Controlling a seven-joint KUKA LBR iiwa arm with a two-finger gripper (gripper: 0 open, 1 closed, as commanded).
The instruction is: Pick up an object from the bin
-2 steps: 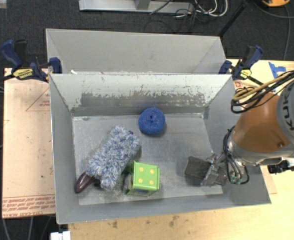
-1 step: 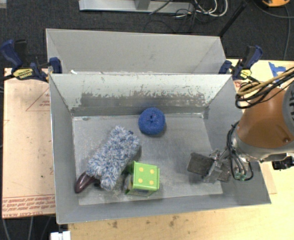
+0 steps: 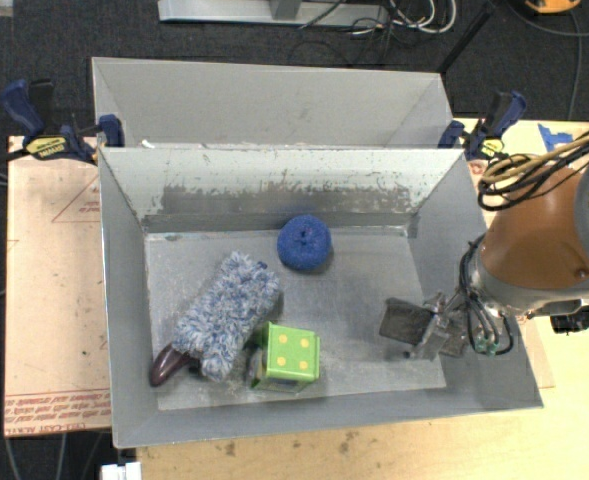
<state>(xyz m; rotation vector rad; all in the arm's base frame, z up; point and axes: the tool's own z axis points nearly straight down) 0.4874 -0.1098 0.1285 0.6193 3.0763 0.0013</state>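
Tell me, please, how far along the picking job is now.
Done: nothing yet; the round blue fuzzy ball, the fluffy blue-and-white duster and the green cube with yellow dots all lie on the bin floor. In hand: the gripper sits low at the bin's right, apart from them. Left: grasp and lift.

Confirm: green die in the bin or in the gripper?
In the bin: the green die rests on the floor beside the fluffy blue duster, apart from the gripper.
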